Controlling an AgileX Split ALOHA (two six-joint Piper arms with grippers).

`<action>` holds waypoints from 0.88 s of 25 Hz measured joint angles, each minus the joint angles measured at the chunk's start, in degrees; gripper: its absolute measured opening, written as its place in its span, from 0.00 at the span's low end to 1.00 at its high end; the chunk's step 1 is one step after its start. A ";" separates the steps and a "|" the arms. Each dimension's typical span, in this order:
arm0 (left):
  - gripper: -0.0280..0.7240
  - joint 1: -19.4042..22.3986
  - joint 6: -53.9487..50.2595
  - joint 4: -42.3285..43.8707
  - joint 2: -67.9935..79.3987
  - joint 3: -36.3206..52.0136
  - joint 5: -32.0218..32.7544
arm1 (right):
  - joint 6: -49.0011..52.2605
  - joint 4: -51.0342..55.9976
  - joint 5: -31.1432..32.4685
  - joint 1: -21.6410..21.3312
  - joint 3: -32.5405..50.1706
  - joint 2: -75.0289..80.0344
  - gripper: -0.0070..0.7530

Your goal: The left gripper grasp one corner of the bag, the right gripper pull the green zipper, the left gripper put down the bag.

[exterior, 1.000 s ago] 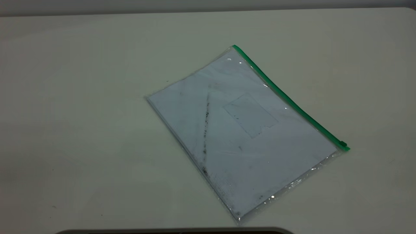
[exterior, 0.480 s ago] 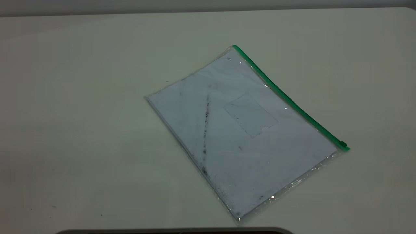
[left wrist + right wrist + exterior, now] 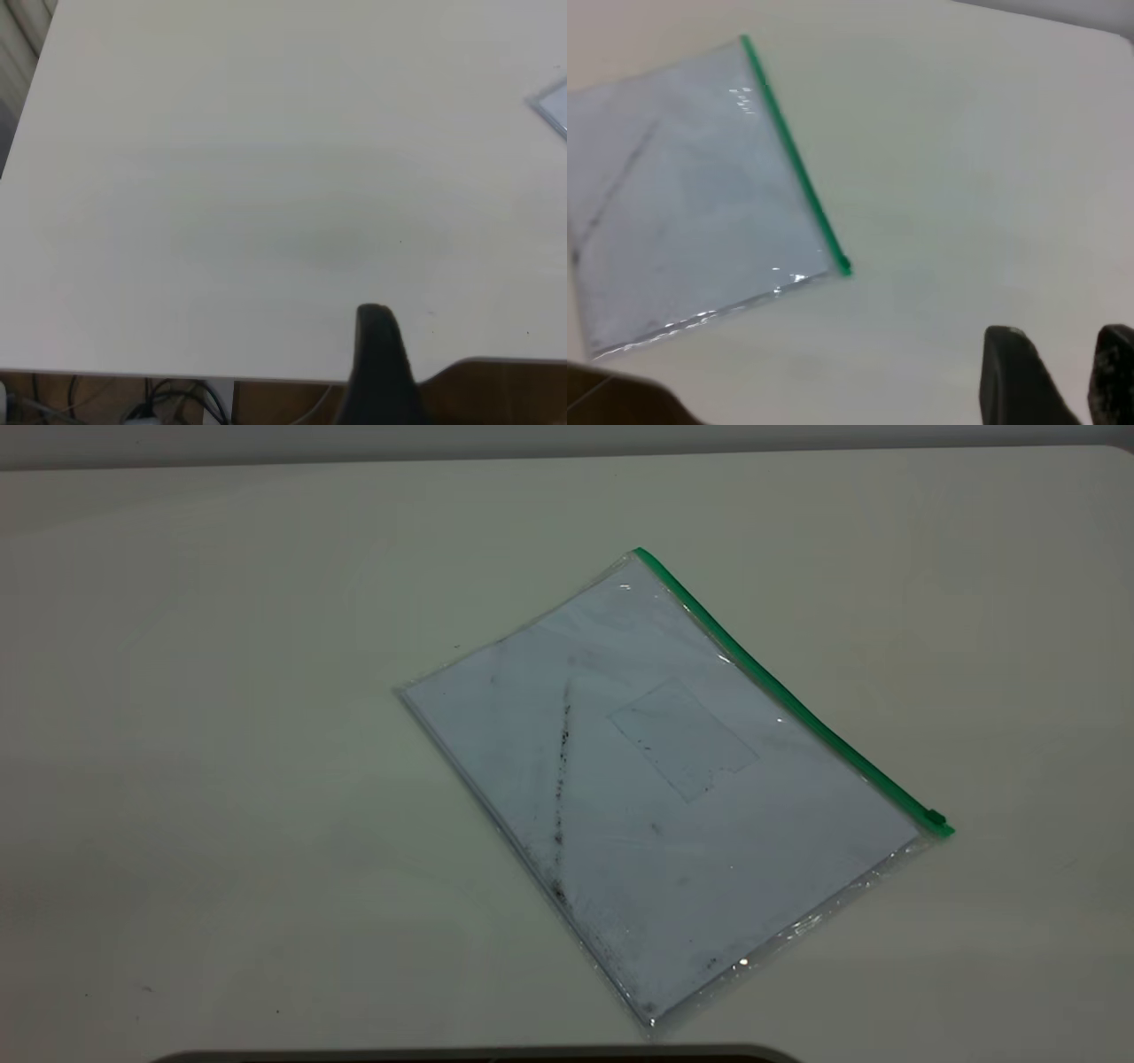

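The bag lies flat on the table, a clear pouch with white paper inside, a dark diagonal smudge and a small card pocket. The green zipper runs along its far right long edge, with the slider tab at the right-hand corner. No gripper shows in the exterior view. In the right wrist view the right gripper hovers partly closed over bare table, apart from the bag and the zipper. The left gripper is near a table edge, far from the bag's corner.
The pale table spreads wide to the left, right and back of the bag. A dark curved rim lines the table's near edge. Past the table edge in the left wrist view hang cables and a brown surface.
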 joint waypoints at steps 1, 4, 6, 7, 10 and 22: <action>0.82 0.00 0.00 0.00 0.00 0.00 0.00 | 0.46 -0.22 -0.06 -0.01 0.00 0.00 0.33; 0.82 0.00 0.00 0.00 0.00 0.00 0.00 | 2.39 -1.63 -0.06 -0.01 0.00 0.00 0.33; 0.82 0.00 0.00 0.00 0.00 0.00 0.00 | 3.61 -2.39 -0.06 -0.01 0.00 0.00 0.33; 0.82 0.00 0.00 0.00 0.00 0.00 0.00 | 4.04 -2.81 -0.06 -0.01 0.00 0.00 0.33; 0.82 0.00 0.00 0.00 0.00 0.00 0.00 | 5.81 -3.91 -0.12 -0.01 0.00 0.00 0.33; 0.82 0.00 0.00 0.00 0.00 0.00 0.00 | 7.25 -5.11 -0.23 -0.01 0.00 0.00 0.33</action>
